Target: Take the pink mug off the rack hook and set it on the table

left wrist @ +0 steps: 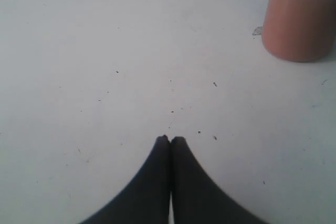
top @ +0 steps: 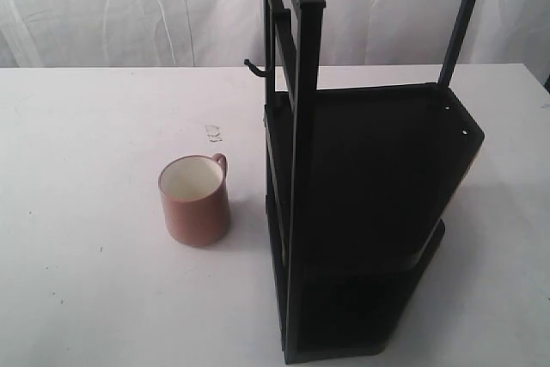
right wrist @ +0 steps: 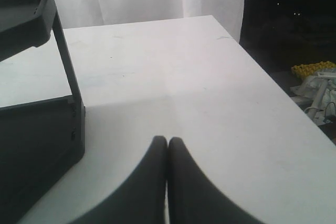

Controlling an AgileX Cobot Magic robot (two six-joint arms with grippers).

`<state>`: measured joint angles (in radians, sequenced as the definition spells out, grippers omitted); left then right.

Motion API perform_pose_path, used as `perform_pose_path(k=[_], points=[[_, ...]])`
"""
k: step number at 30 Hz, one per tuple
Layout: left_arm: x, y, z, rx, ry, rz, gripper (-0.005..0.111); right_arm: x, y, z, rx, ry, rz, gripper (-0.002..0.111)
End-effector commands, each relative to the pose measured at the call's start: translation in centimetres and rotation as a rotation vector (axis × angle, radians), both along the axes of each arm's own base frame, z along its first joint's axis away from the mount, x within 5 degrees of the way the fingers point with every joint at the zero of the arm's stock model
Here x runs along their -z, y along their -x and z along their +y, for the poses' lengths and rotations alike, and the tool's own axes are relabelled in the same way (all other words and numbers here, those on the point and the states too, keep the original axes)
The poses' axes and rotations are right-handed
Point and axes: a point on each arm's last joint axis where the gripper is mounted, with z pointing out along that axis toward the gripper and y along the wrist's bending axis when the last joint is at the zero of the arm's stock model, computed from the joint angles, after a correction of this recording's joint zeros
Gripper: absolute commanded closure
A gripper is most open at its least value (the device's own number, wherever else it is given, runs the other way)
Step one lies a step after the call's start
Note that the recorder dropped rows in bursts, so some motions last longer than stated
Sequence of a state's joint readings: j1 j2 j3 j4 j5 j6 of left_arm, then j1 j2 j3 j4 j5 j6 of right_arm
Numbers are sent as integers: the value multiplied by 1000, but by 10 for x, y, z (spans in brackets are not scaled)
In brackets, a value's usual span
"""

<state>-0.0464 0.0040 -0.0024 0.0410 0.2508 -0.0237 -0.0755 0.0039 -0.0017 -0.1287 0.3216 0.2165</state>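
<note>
The pink mug (top: 195,200) stands upright on the white table (top: 86,281), left of the tall black rack (top: 361,195), its handle turned toward the rack. The rack hook (top: 252,66) juts bare from the upright post. In the left wrist view the pink mug (left wrist: 299,19) sits well beyond my left gripper (left wrist: 170,139), which is shut on nothing above the table (left wrist: 105,77). My right gripper (right wrist: 167,139) is shut and empty too, over the table (right wrist: 210,77) beside the rack's base (right wrist: 37,150). Neither gripper shows in the exterior view.
A small scuff mark (top: 213,132) lies on the table behind the mug. White curtains (top: 129,6) hang at the back. The table's edge (right wrist: 273,77) drops off close to the right gripper, with clutter on the floor (right wrist: 315,87) below.
</note>
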Motion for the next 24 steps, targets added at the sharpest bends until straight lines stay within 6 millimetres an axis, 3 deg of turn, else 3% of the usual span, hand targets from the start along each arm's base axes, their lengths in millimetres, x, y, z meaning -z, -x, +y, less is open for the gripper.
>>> perform_pose_path(k=[1,24], points=[[1,0,0,-3,11,3,106,0,0,0,6,-4,-9,108],[1,0,0,-3,11,3,106,0,0,0,6,-4,-11,108]])
